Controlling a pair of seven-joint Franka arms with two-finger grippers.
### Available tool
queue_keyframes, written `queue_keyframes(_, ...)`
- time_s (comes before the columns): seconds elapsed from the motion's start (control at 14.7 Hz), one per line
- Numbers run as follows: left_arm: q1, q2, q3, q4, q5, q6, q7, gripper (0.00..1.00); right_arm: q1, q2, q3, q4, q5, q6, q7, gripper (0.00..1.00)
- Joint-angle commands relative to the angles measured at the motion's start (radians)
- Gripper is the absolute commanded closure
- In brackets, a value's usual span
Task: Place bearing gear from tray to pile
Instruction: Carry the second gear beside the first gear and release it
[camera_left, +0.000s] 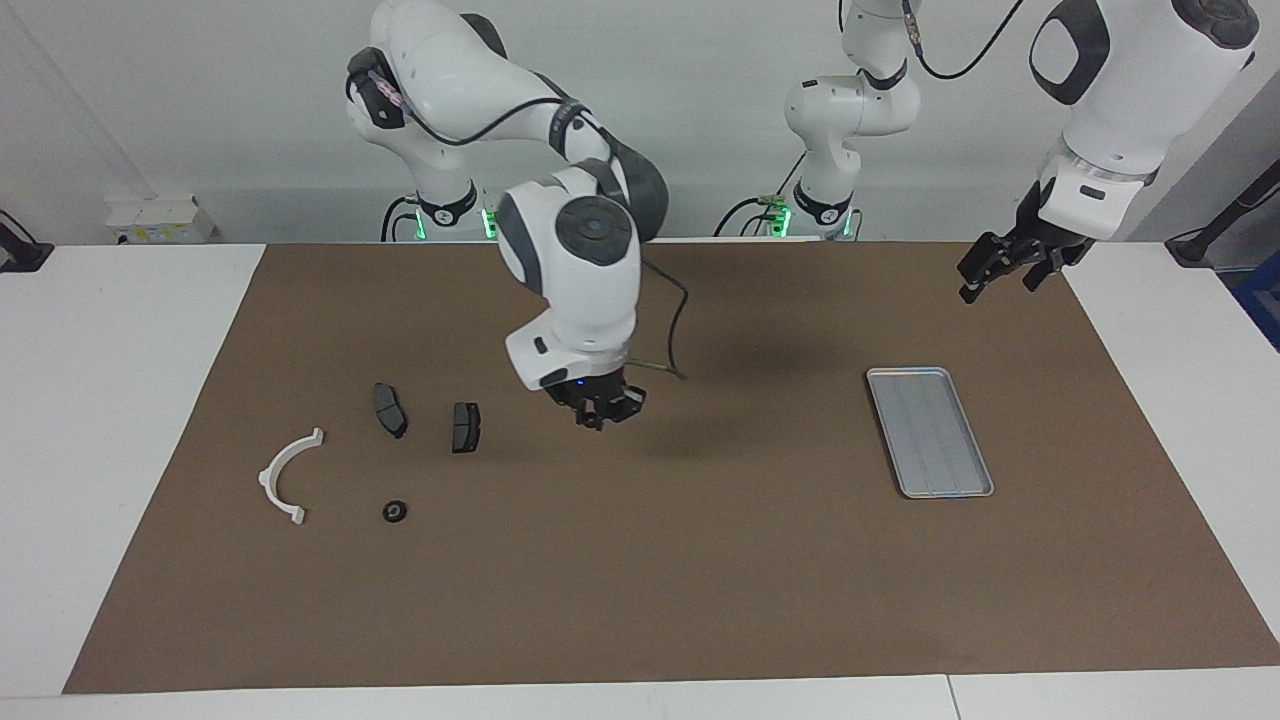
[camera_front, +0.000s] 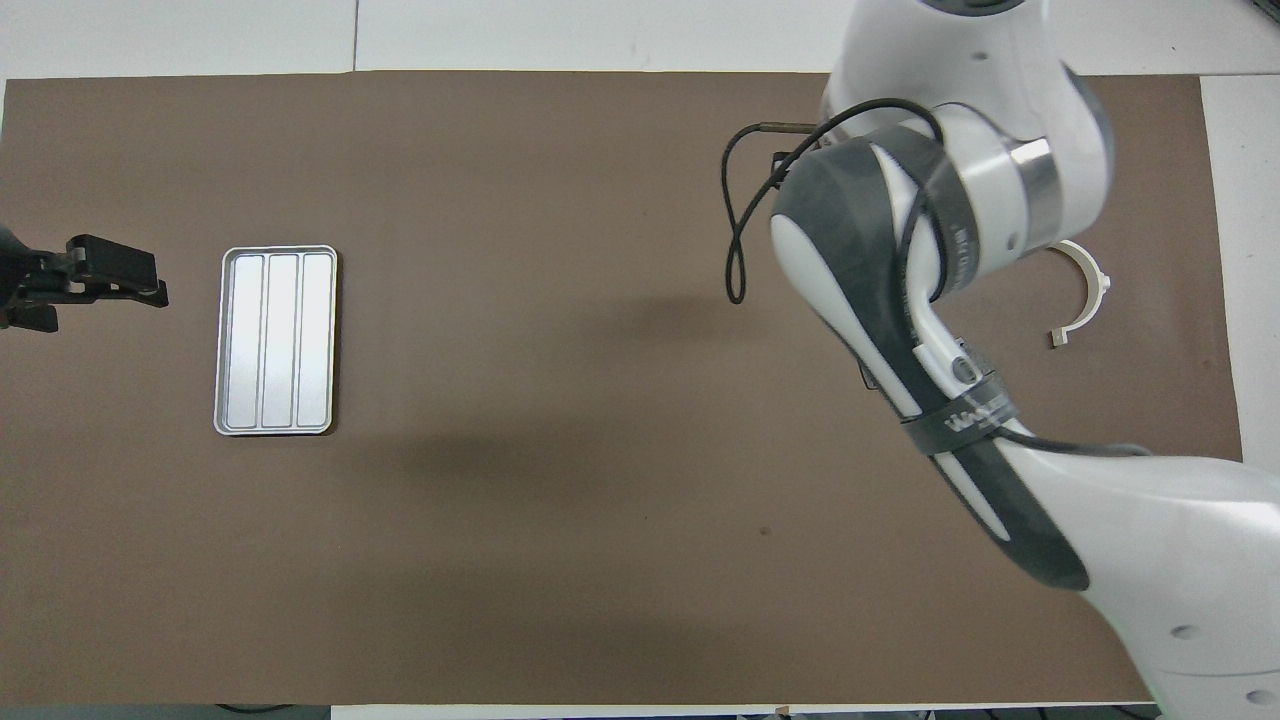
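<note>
**Right claw up over the mat, ring lying by the pile**

The right gripper (camera_left: 598, 413) is seen in the facing view hanging above the brown mat (camera_left: 640, 560), with its fingertips a little apart and most likely something held between them. In the overhead view this claw is hidden under its own big white arm.

Near it, toward the right arm's end of the table, two dark pads (camera_left: 390, 409) are laid side by side. These are shown only in the facing view. A small black ring, the bearing gear (camera_left: 395, 511), is set farther from the robots than the pads, near the white bracket (camera_left: 285, 479). In the overhead view only part of the bracket is seen.

The tray (camera_front: 276, 340) is shown bare in both views. The left gripper (camera_front: 112, 273) is held wide open and waits in the air near the tray.
</note>
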Motion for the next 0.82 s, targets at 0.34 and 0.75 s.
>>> queue_keyframes(0.34,0.003,-0.023,-0.002,-0.017,-0.005,-0.011,0.015,0.0,-0.265,-0.107,0.011,-0.433,0.012,0.439,-0.467,1.0)
queue_keyframes(0.75,0.003,-0.023,-0.002,-0.018,-0.005,-0.011,0.015,0.0,-0.348,-0.015,0.011,-0.487,0.005,0.651,-0.603,1.0)
